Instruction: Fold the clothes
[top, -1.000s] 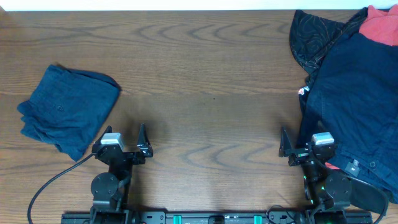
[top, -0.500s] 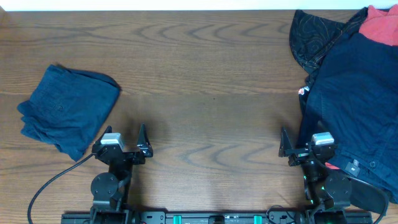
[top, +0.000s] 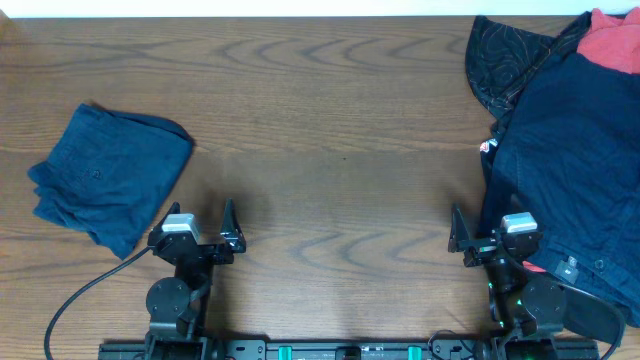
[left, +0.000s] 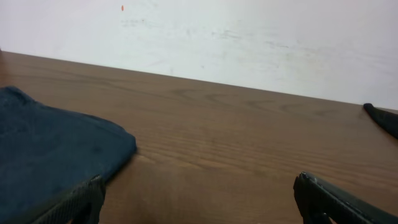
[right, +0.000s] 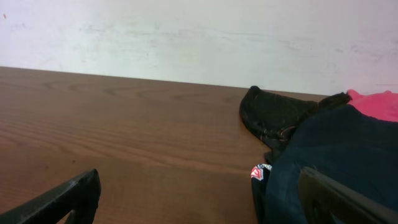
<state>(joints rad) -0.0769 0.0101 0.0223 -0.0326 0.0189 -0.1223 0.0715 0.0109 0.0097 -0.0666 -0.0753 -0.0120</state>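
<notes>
A folded dark navy garment (top: 108, 176) lies at the table's left; it also shows in the left wrist view (left: 50, 155). A pile of clothes lies at the right: a large navy piece (top: 575, 150) on top, a black thin-patterned garment (top: 500, 55) and a coral-red T-shirt (top: 612, 40) at the far corner. The right wrist view shows the navy piece (right: 336, 162), the black garment (right: 270, 115) and the red shirt (right: 376, 102). My left gripper (top: 198, 222) is open and empty near the front edge. My right gripper (top: 482, 228) is open and empty, its right finger beside the navy piece.
The brown wooden table (top: 330, 130) stretches between the two garments. A white wall (left: 217, 37) rises behind its far edge. A black cable (top: 70, 300) runs from the left gripper.
</notes>
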